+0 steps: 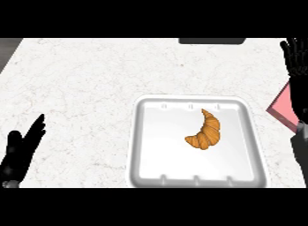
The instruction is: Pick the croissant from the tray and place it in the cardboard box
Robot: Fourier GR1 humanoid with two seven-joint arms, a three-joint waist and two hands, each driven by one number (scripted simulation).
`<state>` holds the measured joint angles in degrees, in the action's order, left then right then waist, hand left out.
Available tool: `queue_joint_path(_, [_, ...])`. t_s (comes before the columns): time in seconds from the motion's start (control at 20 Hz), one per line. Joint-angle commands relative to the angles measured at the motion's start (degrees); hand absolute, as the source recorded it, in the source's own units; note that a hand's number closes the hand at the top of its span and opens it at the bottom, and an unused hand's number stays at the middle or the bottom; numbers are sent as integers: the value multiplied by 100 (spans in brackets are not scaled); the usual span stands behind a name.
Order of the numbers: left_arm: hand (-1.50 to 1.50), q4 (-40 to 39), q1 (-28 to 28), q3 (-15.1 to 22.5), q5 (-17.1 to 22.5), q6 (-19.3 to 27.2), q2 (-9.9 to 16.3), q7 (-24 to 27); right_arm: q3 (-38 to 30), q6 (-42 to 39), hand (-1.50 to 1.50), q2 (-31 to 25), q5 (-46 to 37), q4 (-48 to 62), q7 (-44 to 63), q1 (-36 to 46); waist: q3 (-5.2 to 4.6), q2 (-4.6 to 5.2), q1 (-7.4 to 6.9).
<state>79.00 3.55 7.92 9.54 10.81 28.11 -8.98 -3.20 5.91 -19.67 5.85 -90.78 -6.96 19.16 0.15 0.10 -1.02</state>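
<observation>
One golden-brown, ridged, crescent-shaped croissant, lying flat on the floor of a white, shallow, round-cornered plastic tray. Sits right of the tray's middle, narrow tip toward the far rim, thicker end toward the near side, touching no wall. Nothing else in the tray with it.

Black right hand up at the view's right edge, fingers straight and slightly spread, pointing away, holding nothing, well apart from the croissant. Black left hand low at the view's left over the white speckled stone counter, fingers straight and pressed together, likewise empty, resting.

Just beside the tray's right rim, a flat pink slab, partly hidden behind the right forearm; cannot tell whether part of the cardboard box. No box plainly in view. Dark grey object cut off at the counter's far edge.

Handling, as a judgement: probably very light, soft and flaky, easily crushed or flattened by a hard squeeze, with brittle tips likely to snap. Surface ridged and dry-looking, so unlikely to slip. Best taken across the thick middle of the curve, thumb on one flank and fingers on the other, from above, closing only until the pastry stops yielding. Avoid the thin tip. Lift straight up to clear the tray's raised rim before carrying anywhere. Right hand the nearer choice.
</observation>
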Motion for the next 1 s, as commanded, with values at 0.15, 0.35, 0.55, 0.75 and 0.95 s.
queue_joint_path(0.15, [0,781,-845,34,-250,-371,265,788,-264,1161,-150,-168,-795,-790,995,-62,-51,-160,459])
queue_joint_path(0.35, [0,1037,-1106,130,-275,-580,283,1105,-203,1264,-150,-955,-1934,-648,1862,-1127,-85,-156,860])
queue_joint_path(0.55, [0,1168,-1174,349,-293,-798,96,1367,296,1521,-150,-844,-2811,-2121,2516,-2038,-41,-85,456])
queue_joint_path(0.75, [0,1070,-1370,433,-361,-892,6,1377,1003,1177,-150,-1102,-3877,-2784,2708,-2594,-36,-44,297])
queue_joint_path(0.95, [0,953,-1807,316,-281,-1028,-33,1160,1292,289,-150,-1442,-4393,-3420,3834,-2419,-31,-19,201])
